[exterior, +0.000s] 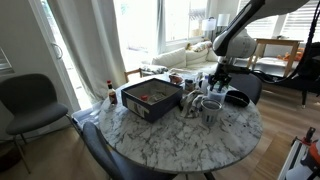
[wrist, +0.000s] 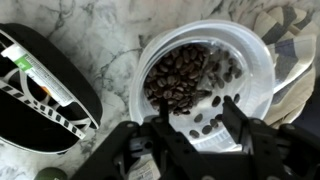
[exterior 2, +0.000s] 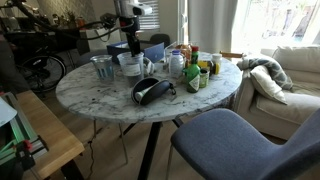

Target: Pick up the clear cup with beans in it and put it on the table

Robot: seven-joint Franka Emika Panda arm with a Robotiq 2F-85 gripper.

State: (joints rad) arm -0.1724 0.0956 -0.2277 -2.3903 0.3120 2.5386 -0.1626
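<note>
broadly, the round marble table filled the scene, crowded toward its far side with a dark box, mugs and bottles. the robot arm reached down over that clutter from above.

in the wrist view a black rounded object with a white label lay on the marble just beside the clear cup with beans. the cup stood upright, its open mouth facing the camera and its long axis vertical. its base was hidden, so i could not tell for certain what it rested on. marble showed at its left and a beige patch at its right. in both exterior views it showed plainly, directly under the gripper.

the gripper hung directly above the cup, close to its near rim. its two fingers stood parted, gripping nothing, and both overlapped the cup's mouth rather than flanking its wall. the coffee beans showed plainly in the gap between them.

my reading was that the grasp had not been made. the cup lay straight below the tool. the jaws were already closing, with their tips within the rim, and the black object close by left little room on that side.
</note>
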